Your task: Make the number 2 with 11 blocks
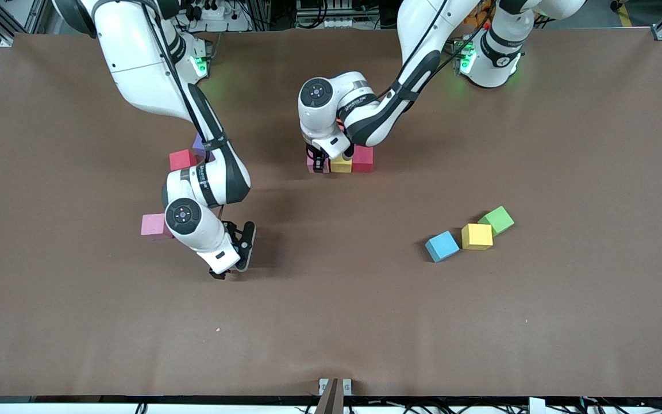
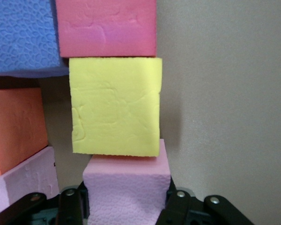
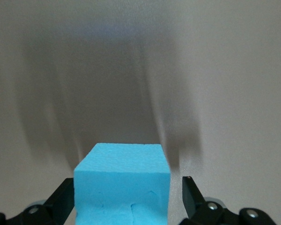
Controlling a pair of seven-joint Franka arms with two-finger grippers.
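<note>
At twelve o'clock, left gripper clamps the pink cube into the digit's row; right gripper straddles a blue cube, fingers apart.

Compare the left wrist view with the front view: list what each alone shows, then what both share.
Left wrist view only: a blue cube and an orange cube beside the row.
Front view only: the right hand, the green cube, and loose cubes elsewhere on the table.
Both: the left hand shut on a pink cube, the yellow cube and the crimson cube.
</note>
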